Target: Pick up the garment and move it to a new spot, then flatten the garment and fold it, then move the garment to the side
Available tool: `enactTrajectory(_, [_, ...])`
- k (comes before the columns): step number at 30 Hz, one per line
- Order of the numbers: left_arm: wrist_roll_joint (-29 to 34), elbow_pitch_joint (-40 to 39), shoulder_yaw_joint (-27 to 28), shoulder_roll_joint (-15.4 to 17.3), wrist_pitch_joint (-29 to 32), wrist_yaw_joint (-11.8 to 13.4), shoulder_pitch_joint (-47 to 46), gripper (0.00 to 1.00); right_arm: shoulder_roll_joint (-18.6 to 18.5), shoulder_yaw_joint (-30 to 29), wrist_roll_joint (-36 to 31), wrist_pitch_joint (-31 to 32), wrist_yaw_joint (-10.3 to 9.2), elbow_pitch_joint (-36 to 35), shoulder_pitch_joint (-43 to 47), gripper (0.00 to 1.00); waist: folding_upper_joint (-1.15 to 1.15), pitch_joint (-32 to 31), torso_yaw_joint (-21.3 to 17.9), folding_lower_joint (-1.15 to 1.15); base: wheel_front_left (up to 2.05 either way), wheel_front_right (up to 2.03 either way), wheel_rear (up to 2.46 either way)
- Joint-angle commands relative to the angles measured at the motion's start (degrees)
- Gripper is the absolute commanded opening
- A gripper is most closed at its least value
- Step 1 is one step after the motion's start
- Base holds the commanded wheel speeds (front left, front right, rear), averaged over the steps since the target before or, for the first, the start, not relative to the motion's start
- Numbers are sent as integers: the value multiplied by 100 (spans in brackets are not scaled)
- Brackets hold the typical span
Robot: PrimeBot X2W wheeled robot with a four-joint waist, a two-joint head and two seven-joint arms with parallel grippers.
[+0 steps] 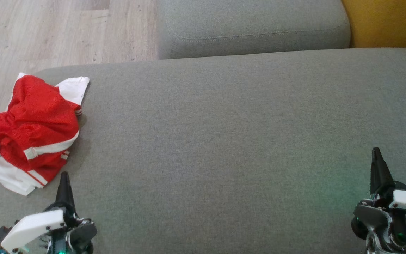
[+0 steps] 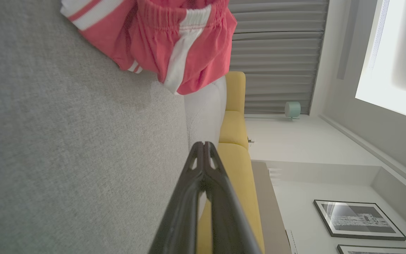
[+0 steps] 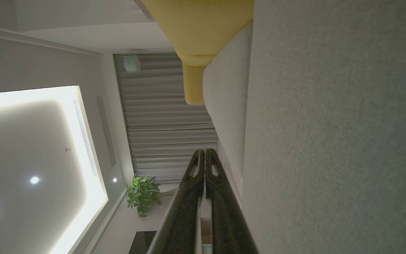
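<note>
A crumpled pair of red shorts with white stripes and white trim, the garment (image 1: 35,130), lies at the left edge of the grey cushion (image 1: 224,141), partly hanging over it. In the left wrist view the garment (image 2: 174,38) shows at the top, beyond the fingertips. My left gripper (image 1: 64,175) is shut and empty, hovering just below and to the right of the garment's lower corner, apart from it; its tips (image 2: 203,144) meet. My right gripper (image 1: 376,151) is shut and empty over the cushion's right side; its closed fingertips (image 3: 204,152) touch each other.
A second grey cushion (image 1: 252,28) lies behind the near one, with a yellow seat (image 1: 386,21) at the back right. Wooden floor (image 1: 48,31) lies to the left past the cushion's edge. Curtains (image 2: 277,56), a plant (image 3: 141,194) and framed pictures (image 2: 358,218) stand in the room beyond.
</note>
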Motion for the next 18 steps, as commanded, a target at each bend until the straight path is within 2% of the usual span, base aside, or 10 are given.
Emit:
enactTrajectory(1, [10, -173, 234, 19, 16, -39, -282, 0, -29, 123, -15, 32, -4, -180, -288, 0, 0, 0, 0, 0, 0, 0, 0])
enactTrajectory(18, [10, -173, 234, 19, 16, -39, -282, 0, -29, 123, -15, 31, -4, -180, -288, 0, 0, 0, 0, 0, 0, 0, 0])
